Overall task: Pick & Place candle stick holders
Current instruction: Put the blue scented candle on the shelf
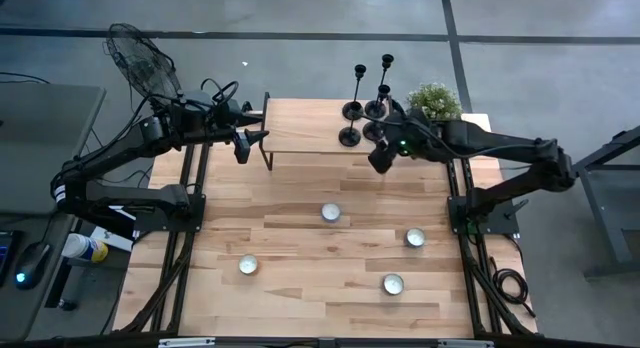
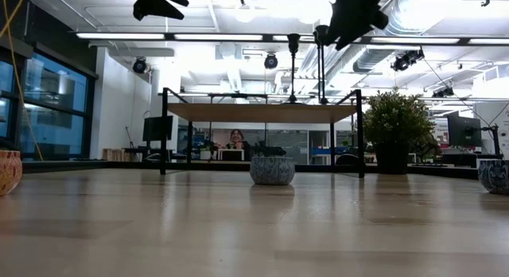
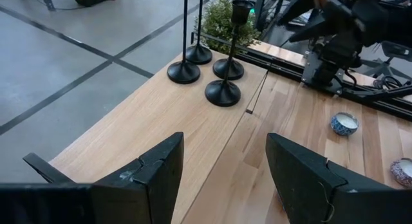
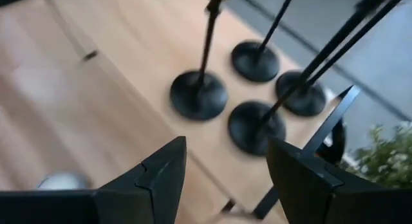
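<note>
Four slim black candle stick holders (image 1: pixel 362 122) stand upright on their disc bases at the right end of a raised wooden shelf (image 1: pixel 300 128) at the table's far side. They also show in the left wrist view (image 3: pixel 223 93) and the right wrist view (image 4: pixel 198 95). My right gripper (image 1: pixel 381 158) is open and empty, hovering just in front of them, its fingers (image 4: pixel 161 179) pointing toward the bases. My left gripper (image 1: pixel 252 141) is open and empty above the shelf's left end, facing along the shelf toward the holders (image 3: pixel 183 72).
Several small white tealight candles (image 1: pixel 331 213) in patterned cups lie spread over the lower table (image 1: pixel 300 308). A potted green plant (image 1: pixel 434 100) stands just right of the holders. The shelf stands on thin black legs (image 2: pixel 165 134).
</note>
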Available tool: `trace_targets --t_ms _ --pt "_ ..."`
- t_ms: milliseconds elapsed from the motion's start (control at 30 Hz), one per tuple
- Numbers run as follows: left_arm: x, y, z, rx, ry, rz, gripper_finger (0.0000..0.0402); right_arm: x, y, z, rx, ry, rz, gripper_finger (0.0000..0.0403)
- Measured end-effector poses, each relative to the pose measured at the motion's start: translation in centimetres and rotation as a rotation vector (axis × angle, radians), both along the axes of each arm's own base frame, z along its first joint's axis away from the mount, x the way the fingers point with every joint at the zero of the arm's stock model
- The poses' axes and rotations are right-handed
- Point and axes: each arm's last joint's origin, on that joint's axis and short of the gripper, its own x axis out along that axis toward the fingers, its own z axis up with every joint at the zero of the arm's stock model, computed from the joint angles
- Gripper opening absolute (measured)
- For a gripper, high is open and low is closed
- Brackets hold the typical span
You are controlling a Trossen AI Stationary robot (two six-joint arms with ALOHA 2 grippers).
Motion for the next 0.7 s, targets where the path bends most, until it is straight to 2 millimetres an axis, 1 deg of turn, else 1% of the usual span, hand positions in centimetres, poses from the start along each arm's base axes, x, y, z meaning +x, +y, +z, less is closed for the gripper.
trace_targets --t_ms 133,367,567,700 --pt "0.0 0.0 0.0 0.017 0.012 -0.008 0.0216 -0.4 0.3 -0.2 0.075 0.025 0.06 0.0204" --pt "-0.1 0.0 -0.3 0.002 0.033 -0.007 0.0216 -1.2 1.0 -1.0 0.245 0.117 0.151 0.0204" --pt "-0.1 -0.1 -0.3 -0.001 0.036 -0.006 0.0216 -2.3 1.5 -1.6 0.436 0.187 0.102 0.0204" --pt "-0.1 -0.1 -0.3 0.001 0.037 -0.008 0.0216 -2.7 1.8 -1.9 0.515 0.227 0.113 0.0204"
